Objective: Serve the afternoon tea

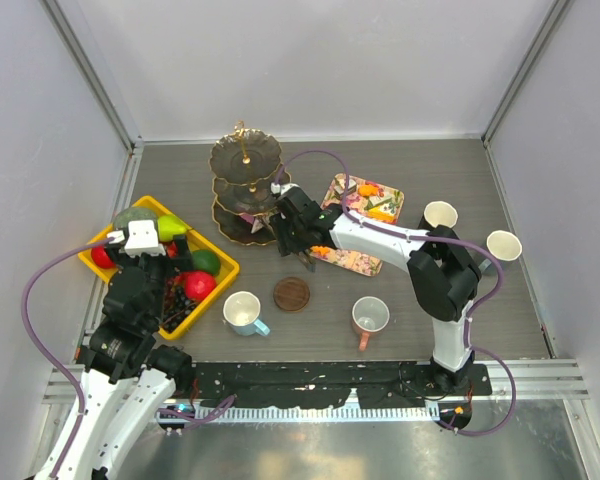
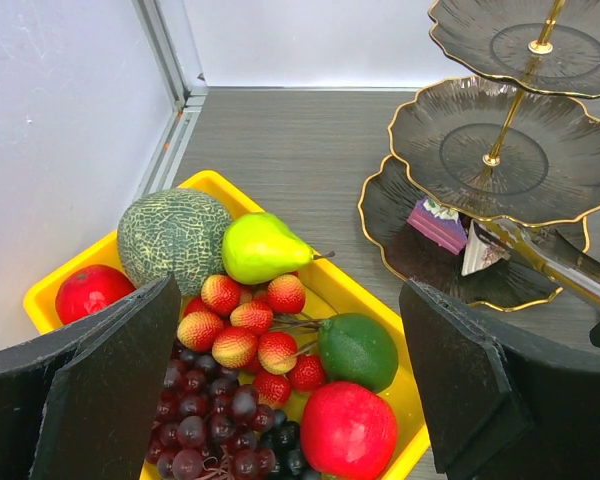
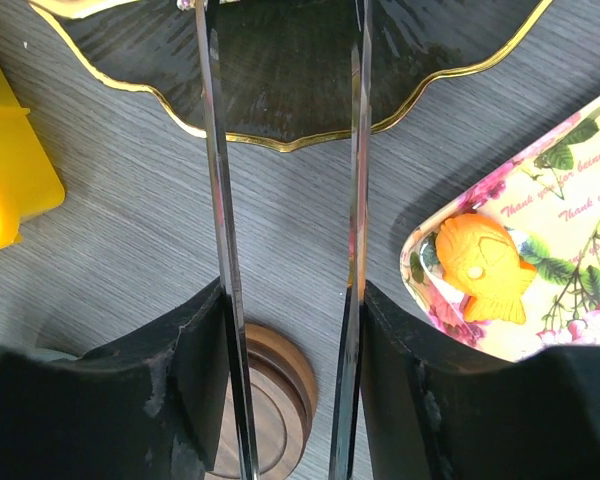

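**Three-tier stand** (image 1: 245, 190): dark, scalloped, gold-rimmed, with a gold handle. It stands upright at the far middle of the desk (image 1: 480, 180). The lowest tier holds a purple cake slice (image 2: 438, 225) and a pale cake slice (image 2: 480, 250), side by side near the rim facing the right arm.

**Tongs** (image 3: 220, 200): two long metal blades. The right jaws are clamped across their middle, grasping them. The blades are parted and run nearly parallel. Their long axis points straight ahead from the jaws, over the rim of the lowest tier. The tips are cut off in the right wrist view. In the left wrist view they end at the pale slice, but whether they pinch it cannot be told.

**Floral tray** (image 1: 355, 262): just right of the right jaws, beside the stand. It carries orange pastries. The nearest, a fish-shaped pastry (image 3: 480, 265), lies flat with its long axis slanting across the tray corner. It is right of the blades and well back from their tips.

**Left jaws**: spread wide and grasping nothing, above the yellow crate (image 2: 212, 180) of fruit, well apart from the tray.

**Mugs**: white mug (image 1: 242, 312) and pinkish mug (image 1: 370, 316) near the arm bases. Two pale mugs (image 1: 440, 214) are at the right.

**Wooden coaster** (image 1: 291, 294): between the near mugs.

**Assessment**: the stand is partly stocked and the pastries are not yet moved. The right arm is far nearer to them. The next pick likely needs the blades drawn back and swung right, so that they meet the fish across its narrow width.
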You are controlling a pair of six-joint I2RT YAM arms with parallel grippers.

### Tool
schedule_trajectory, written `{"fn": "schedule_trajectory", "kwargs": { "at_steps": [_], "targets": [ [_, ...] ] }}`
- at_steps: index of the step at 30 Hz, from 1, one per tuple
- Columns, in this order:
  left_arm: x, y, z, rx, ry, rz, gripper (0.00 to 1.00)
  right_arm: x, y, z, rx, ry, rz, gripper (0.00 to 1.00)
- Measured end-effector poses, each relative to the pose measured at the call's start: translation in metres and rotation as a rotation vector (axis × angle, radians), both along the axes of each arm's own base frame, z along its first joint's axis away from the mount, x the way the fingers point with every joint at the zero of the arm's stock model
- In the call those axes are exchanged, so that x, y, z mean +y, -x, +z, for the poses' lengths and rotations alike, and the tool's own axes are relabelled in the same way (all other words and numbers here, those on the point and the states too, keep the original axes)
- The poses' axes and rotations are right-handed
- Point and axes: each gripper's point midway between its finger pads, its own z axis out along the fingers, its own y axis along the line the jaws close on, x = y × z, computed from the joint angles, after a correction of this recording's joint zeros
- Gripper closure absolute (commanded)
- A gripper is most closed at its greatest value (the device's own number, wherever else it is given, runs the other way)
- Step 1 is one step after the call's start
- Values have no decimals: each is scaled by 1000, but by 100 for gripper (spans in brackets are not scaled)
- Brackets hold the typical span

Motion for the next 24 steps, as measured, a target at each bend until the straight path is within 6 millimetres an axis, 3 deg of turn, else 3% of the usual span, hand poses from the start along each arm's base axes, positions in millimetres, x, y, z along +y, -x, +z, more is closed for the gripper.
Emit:
{"fn": "schedule_trajectory", "kwargs": {
  "at_steps": [15,24],
  "targets": [
    [-1,0,0,0,0,-3,1,0,1,2,-2,-3,2,39],
    [-1,0,0,0,0,-3,1,-11,6,28,-37,-15,3,38]
  ]
}}
